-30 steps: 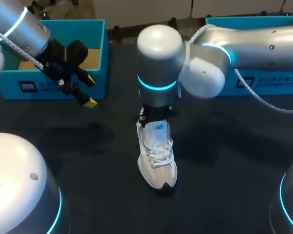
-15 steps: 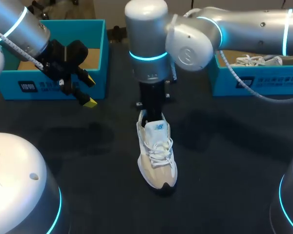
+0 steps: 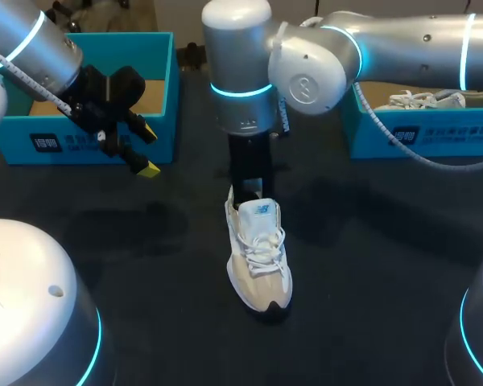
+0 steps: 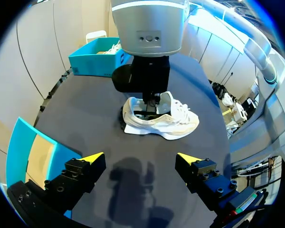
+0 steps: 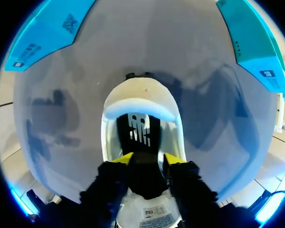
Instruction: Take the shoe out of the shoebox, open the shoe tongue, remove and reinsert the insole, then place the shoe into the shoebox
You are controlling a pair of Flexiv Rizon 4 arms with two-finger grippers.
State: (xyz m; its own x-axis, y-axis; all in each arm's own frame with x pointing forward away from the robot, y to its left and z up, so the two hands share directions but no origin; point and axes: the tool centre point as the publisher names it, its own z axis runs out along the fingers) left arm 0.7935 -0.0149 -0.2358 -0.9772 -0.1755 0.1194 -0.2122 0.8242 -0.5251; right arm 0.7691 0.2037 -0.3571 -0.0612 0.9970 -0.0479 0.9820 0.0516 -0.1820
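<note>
One shoe (image 3: 259,261), toe nearest, heel farthest; right pincer (image 5: 149,159) inside, grip unclear; left pincer (image 4: 140,156) wide, empty.

The shoe (image 3: 259,257) stands before the left shoebox (image 3: 88,141) and right shoebox (image 3: 459,133).

Print on the shoebox (image 3: 64,145) fronts cannot be read; the shoe tongue (image 3: 260,211) logo reads NB.
</note>
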